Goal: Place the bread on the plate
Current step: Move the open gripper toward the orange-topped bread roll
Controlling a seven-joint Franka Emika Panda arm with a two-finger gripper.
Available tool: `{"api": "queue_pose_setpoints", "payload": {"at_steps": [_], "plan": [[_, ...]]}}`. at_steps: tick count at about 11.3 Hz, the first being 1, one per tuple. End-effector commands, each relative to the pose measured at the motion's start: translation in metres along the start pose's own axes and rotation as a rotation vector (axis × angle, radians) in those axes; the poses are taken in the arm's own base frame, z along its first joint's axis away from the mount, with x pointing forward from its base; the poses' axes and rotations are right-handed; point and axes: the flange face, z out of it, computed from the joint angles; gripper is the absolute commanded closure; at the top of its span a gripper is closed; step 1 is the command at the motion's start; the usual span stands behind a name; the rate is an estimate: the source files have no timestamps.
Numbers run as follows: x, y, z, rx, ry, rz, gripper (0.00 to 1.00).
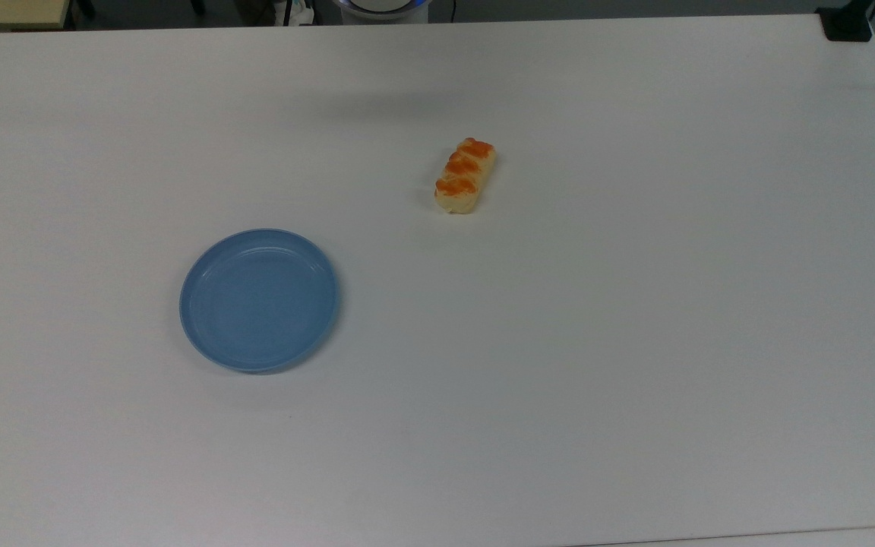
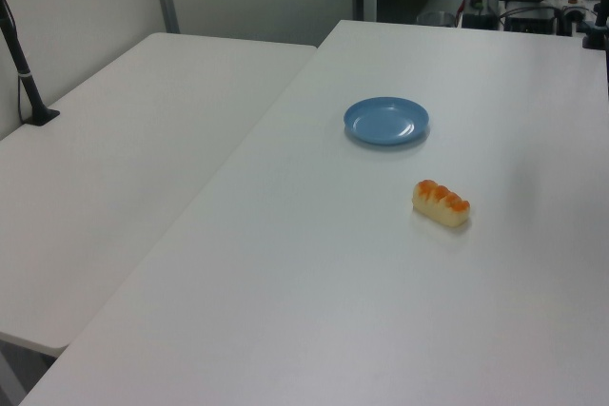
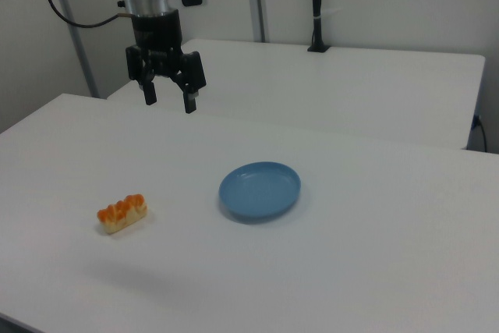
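Observation:
The bread is a small pale-yellow loaf with orange-brown humps, lying on the white table; it also shows as the bread and the bread. The round blue plate sits empty, apart from the loaf, toward the top view's lower left; the plate and the plate show too. In the right view my gripper hangs open high above the table, up and to the right of the bread, with nothing between its fingers.
A second white table adjoins this one on the left view's left. A black post stands on it at the back in the right view. A black clamp sits at the top view's upper right corner.

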Motion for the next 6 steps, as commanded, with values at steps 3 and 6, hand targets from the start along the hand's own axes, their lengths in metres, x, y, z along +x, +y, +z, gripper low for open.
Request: {"api": "queue_pose_setpoints", "payload": {"at_steps": [3, 6], "plan": [[0.018, -0.046, 0.012, 0.039, 0.06, 0.038, 0.0], [0.021, -0.056, 0.018, 0.039, 0.062, 0.061, 0.0]]}}
